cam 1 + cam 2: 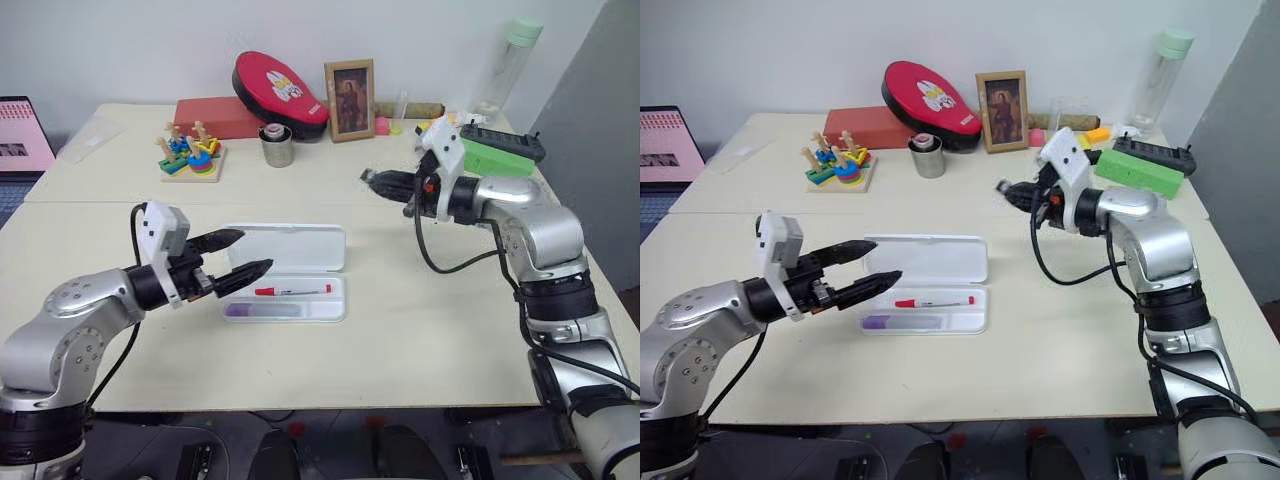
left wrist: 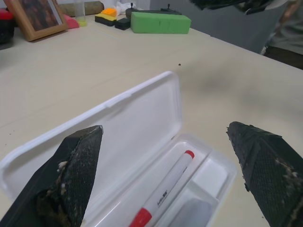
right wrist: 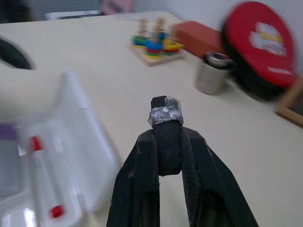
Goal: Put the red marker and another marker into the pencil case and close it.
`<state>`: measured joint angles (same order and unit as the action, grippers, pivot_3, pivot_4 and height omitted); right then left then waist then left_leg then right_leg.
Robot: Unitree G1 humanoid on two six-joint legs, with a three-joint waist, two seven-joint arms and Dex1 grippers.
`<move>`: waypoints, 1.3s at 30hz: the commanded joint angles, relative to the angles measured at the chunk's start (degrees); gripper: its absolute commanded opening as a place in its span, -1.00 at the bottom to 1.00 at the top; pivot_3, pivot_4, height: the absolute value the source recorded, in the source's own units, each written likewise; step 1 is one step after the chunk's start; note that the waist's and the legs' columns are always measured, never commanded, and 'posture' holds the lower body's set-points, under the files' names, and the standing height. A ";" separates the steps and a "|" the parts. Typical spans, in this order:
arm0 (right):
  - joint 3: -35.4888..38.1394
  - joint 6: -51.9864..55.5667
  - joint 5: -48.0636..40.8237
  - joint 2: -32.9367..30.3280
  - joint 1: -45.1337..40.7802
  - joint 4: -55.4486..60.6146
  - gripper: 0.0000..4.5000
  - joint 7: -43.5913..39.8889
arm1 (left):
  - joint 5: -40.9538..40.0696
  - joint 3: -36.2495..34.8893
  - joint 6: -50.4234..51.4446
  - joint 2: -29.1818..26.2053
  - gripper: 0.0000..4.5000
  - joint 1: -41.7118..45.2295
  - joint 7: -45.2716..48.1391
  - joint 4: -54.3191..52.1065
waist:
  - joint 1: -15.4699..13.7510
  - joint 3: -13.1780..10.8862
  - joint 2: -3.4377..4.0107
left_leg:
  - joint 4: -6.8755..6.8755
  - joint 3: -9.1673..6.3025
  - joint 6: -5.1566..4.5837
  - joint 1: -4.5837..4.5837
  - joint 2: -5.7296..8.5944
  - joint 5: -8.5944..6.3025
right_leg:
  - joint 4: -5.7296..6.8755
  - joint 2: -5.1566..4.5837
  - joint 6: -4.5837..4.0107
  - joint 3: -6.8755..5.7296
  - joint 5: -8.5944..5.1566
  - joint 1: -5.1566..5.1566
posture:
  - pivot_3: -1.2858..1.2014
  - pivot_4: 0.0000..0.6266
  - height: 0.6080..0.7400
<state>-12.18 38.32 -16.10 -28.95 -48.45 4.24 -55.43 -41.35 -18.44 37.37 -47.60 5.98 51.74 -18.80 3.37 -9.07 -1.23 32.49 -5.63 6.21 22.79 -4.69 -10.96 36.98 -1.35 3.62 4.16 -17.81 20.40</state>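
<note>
Table (image 1: 400, 330): red marker (image 1: 292, 291), print illegible

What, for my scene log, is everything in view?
pencil case: one, white, open, mid-table
red marker: one, white-red, inside case
purple-capped marker: one, pale, inside case
stacking toy: one, multicoloured, far left
metal cup: one, silver, far middle
red pad: one, red, far middle
photo frame: one, wooden, far middle
green block: one, green, far right
bottle: one, clear, far right
small object: one, black, in right claw
left claw: one, black, open by case
right claw: one, black, shut, raised
</note>
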 commanded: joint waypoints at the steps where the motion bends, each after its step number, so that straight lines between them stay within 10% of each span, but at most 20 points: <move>1: -7.42 1.75 0.14 -1.44 3.01 5.41 -0.87 -4.69 | -0.46 -5.46 -1.22 -2.52 1.00 -4.93 3.42 -2.26 | -0.13 -0.02 -0.01 | 0.03 0.01 0.00 0.01 0.00 0.00 | -0.01 -0.01 0.01 0.00 0.00 0.00 | 0.03 -0.52 1.00; 20: -19.71 0.25 11.51 4.60 6.53 -2.34 -0.87 0.01 | -1.54 -6.64 -0.48 -2.29 1.00 -9.25 2.47 -6.17 | -1.45 -0.04 -0.04 | 0.26 0.09 0.04 0.10 0.00 0.02 | 0.04 -0.02 0.15 0.05 0.08 0.39 | 0.03 -0.52 1.00; 36: -17.68 0.50 10.26 5.08 5.94 -1.43 0.93 -0.99 | -2.00 -4.57 -0.19 -1.76 1.00 -7.00 0.80 -6.03 | -1.46 -0.04 -0.03 | 0.28 0.09 0.04 0.10 0.00 0.02 | 0.05 -0.02 0.15 0.05 0.08 0.38 | 0.03 -0.52 1.00; 39: -16.05 0.59 8.79 5.31 5.24 -0.63 0.97 -1.53 | -2.13 -4.69 -0.18 -1.66 1.00 -6.81 0.52 -5.98 | -1.47 -0.04 -0.04 | 0.27 0.09 0.04 0.11 0.00 0.02 | 0.05 -0.02 0.15 0.05 0.08 0.38 | 0.03 -0.52 1.00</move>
<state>-31.17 39.29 -5.83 -23.84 -41.59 1.04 -56.23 -42.62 -22.74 37.27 -49.38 -1.70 52.74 -23.09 1.90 -9.11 -1.27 32.76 -5.54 6.25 22.89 -4.69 -10.94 37.03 -1.37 3.77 4.21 -17.73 20.77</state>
